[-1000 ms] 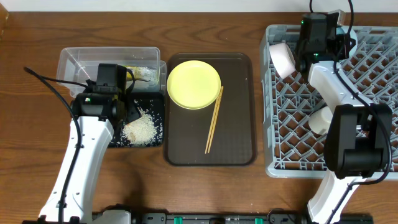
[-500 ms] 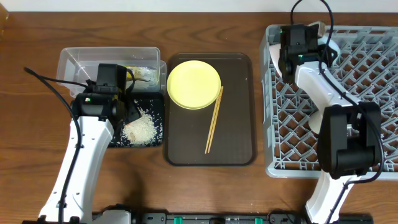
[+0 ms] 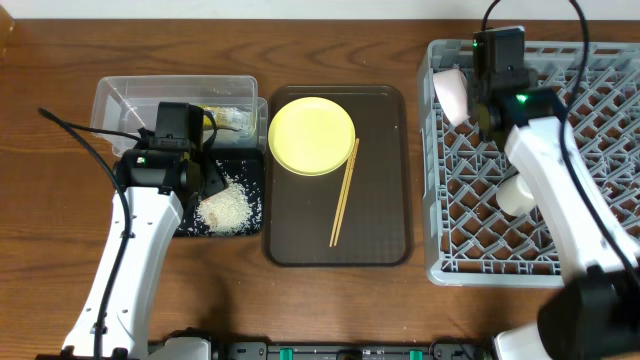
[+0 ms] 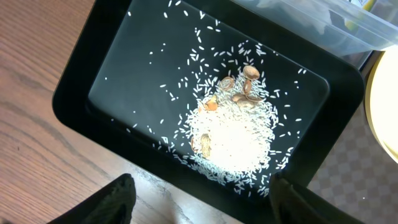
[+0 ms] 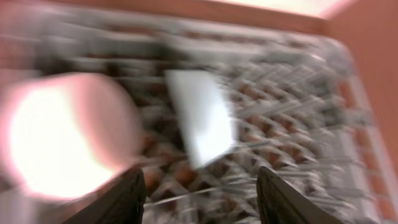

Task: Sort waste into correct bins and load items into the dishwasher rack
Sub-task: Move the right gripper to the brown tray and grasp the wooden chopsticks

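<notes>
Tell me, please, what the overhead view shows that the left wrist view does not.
Only overhead: the grey rack and the chopsticks. Only left wrist: the brown shell-like bits lying in the rice. Both: the black tray holding the rice, the clear tub behind it, and the yellow plate, though the wrist view catches only its edge.

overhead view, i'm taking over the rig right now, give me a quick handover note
Left gripper open, empty, over the black tray. Right gripper open, empty, over the rack's far left corner.
Done: rice in the black tray, wrapper in the clear tub, white bowl and white cup in the rack.
Left: yellow plate and chopsticks, on the brown tray, go to the rack.
</notes>
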